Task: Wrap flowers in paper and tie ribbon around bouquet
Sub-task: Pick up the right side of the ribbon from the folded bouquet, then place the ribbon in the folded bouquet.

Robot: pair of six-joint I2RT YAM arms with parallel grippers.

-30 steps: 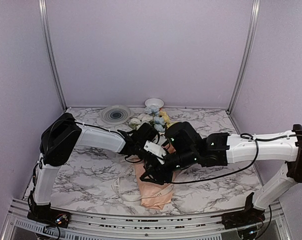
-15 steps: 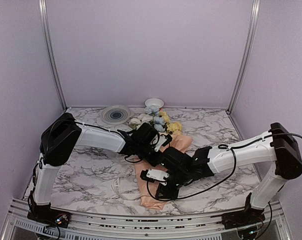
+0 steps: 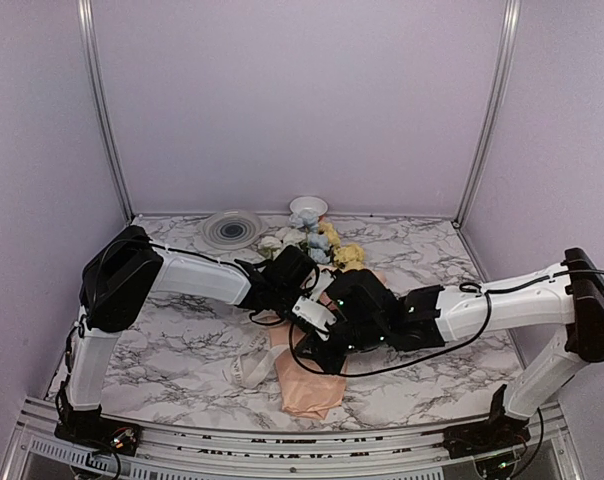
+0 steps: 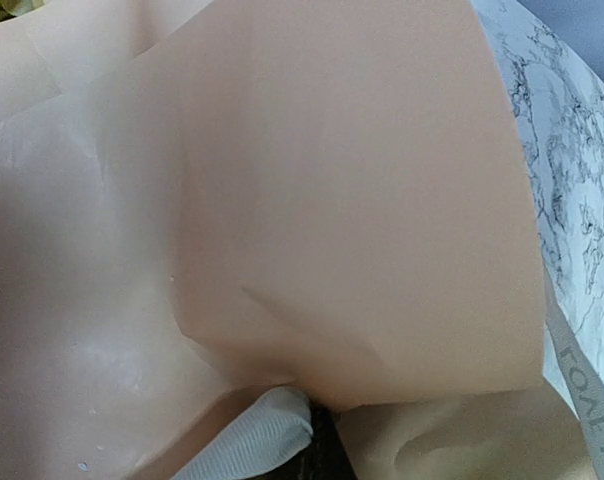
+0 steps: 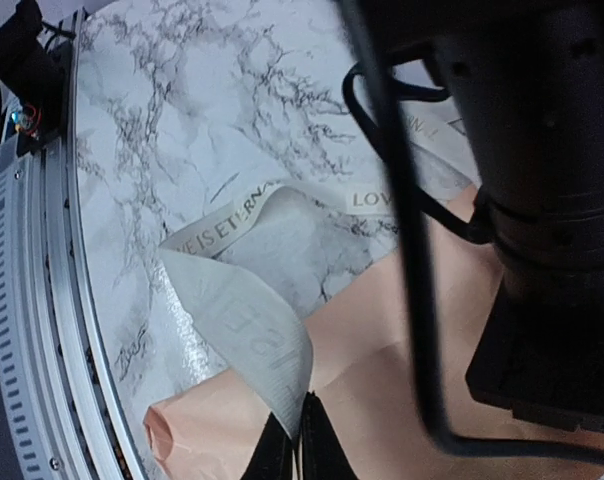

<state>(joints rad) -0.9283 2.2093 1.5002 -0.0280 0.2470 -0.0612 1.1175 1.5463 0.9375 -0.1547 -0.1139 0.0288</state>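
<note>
Holding entry: my right gripper (image 5: 300, 447) is clenched on the ribbon (image 5: 247, 320), whose loop trails left of the paper cone (image 3: 307, 388). Cone axis runs near-to-far, flowers (image 3: 317, 240) at the far end. My left gripper (image 4: 325, 457) is closed mid-cone, contents unclear.

The paper (image 3: 312, 388) lies on the desk (image 3: 172, 345), the flowers (image 3: 317, 240) at its far end, the ribbon (image 3: 249, 368) looped just left of it; a plate (image 3: 232, 229) and bowl (image 3: 308, 206) sit behind the flowers.
</note>
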